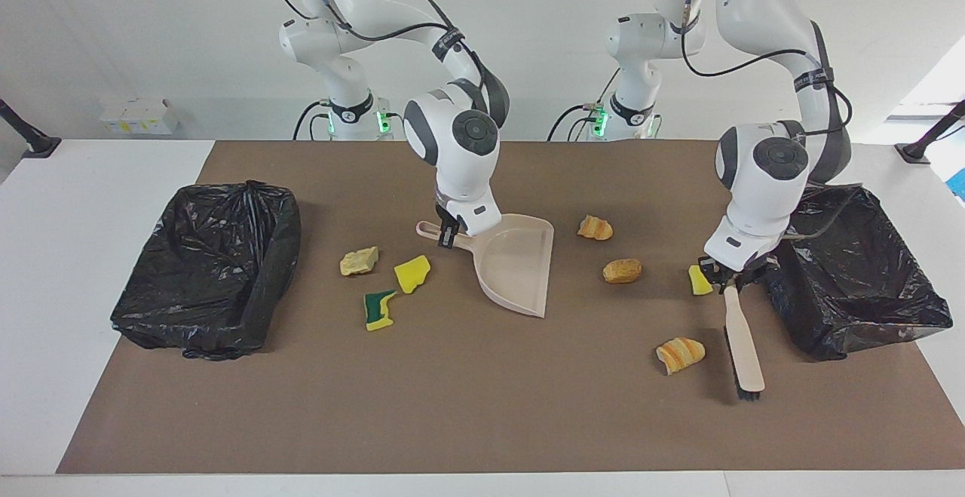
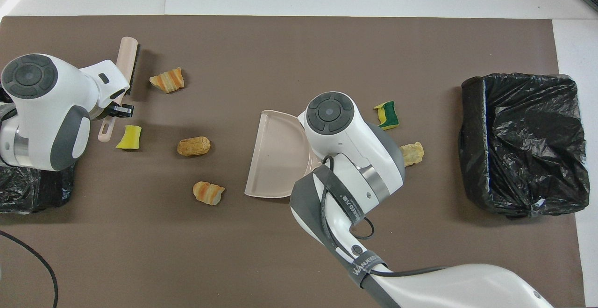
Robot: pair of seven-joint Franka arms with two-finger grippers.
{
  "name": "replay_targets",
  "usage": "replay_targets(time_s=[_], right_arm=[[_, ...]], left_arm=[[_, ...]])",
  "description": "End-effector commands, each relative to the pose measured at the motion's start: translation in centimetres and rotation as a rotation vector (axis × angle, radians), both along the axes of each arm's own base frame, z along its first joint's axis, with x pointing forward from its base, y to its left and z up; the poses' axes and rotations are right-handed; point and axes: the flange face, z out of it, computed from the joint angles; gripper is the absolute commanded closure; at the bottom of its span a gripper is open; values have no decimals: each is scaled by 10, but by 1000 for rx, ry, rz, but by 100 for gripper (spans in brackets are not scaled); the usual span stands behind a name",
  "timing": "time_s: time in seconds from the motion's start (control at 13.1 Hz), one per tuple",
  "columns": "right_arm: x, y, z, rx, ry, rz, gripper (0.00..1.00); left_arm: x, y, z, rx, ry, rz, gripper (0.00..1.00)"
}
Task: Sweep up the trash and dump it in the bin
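Here the right tool (image 1: 450, 234) grips the dustpan (image 1: 516, 262) handle mid-counter; the left tool (image 1: 728, 277) clamps the brush (image 1: 742, 350) beside a yellow sponge piece (image 1: 699, 280), other trash (image 1: 623, 270) scattered around them.

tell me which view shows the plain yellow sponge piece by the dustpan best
The facing view: the yellow sponge piece lies in full sight between the tan chunk and the dustpan. In the overhead view the right arm covers it completely; only the tan chunk and the green-and-yellow sponge show there.
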Motion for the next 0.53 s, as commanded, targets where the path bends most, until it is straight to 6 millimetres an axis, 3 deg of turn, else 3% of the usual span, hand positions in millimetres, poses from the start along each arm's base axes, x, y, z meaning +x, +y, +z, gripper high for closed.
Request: replay_targets(time_s=[0.0,0.08,0.46], right_arm=[[-45,10,6,-23,8,-50,100],[-50,9,2,-36,5,-90,100],[-54,15,3,-36,-9,-116,100]], left_arm=[[-1,-16,4,-48,32,-83,100],[-8,-30,2,-49,72,-95,100],[-70,-142,-1,-41,181,-145,100]])
